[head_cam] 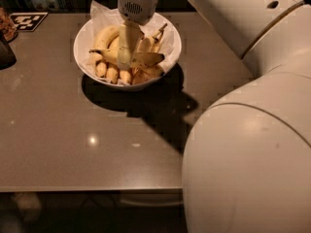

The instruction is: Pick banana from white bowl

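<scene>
The white bowl (79, 52) stands at the back middle of the table, lined with crinkled white paper and holding several yellow bananas. My gripper (125, 57) reaches straight down into the bowl from above. It is open over the banana (146, 59), a long curved one that lies crosswise over the shorter bananas. The banana's dark stem points left and its blunt end points right. The gripper's wrist hides the middle of the banana and part of the bunch behind it.
A black-and-white marker tag (28, 19) lies at the back left corner. A dark object (6, 52) sits at the left edge. My arm's large white body (248, 154) fills the right side. The table's front edge (87, 188) runs across the lower part.
</scene>
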Controlling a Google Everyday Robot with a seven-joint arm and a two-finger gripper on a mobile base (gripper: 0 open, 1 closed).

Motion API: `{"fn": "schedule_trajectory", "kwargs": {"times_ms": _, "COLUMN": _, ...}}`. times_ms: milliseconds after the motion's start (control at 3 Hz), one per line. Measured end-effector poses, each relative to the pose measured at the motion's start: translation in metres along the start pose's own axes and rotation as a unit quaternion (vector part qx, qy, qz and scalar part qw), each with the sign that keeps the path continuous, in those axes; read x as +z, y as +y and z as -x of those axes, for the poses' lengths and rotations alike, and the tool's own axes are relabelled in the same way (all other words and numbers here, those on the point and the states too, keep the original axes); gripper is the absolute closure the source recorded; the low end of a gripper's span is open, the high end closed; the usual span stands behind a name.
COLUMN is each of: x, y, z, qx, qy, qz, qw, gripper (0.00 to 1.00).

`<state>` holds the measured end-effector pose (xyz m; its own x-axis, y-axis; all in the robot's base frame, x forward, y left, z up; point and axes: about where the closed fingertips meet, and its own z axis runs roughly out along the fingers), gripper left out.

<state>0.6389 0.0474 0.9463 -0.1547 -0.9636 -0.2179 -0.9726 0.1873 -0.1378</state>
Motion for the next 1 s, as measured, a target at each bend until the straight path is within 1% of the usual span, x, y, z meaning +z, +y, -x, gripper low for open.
{"fn": "schedule_trajectory", "kwargs": {"times_ms": 333, "x": 0.003, "y": -0.004, "z": 0.004, "qx": 0.01, "qy": 0.007, "qz": -0.014, "qw": 0.9998, "gripper": 0.0}}
{"fn": "schedule_trajectory", "kwargs": {"times_ms": 667, "x": 0.009, "y": -0.003, "z": 0.008, "qx": 0.011, "qy": 0.025, "qz": -0.021, "qw": 0.9994, "gripper": 0.0}}
{"fn": "schedule_trajectory", "kwargs": {"times_ms": 1000, "x": 0.017, "y": 0.0, "z": 0.01, "qx": 0.011, "qy": 0.037, "qz": -0.016, "qw": 0.9991, "gripper": 0.0}}
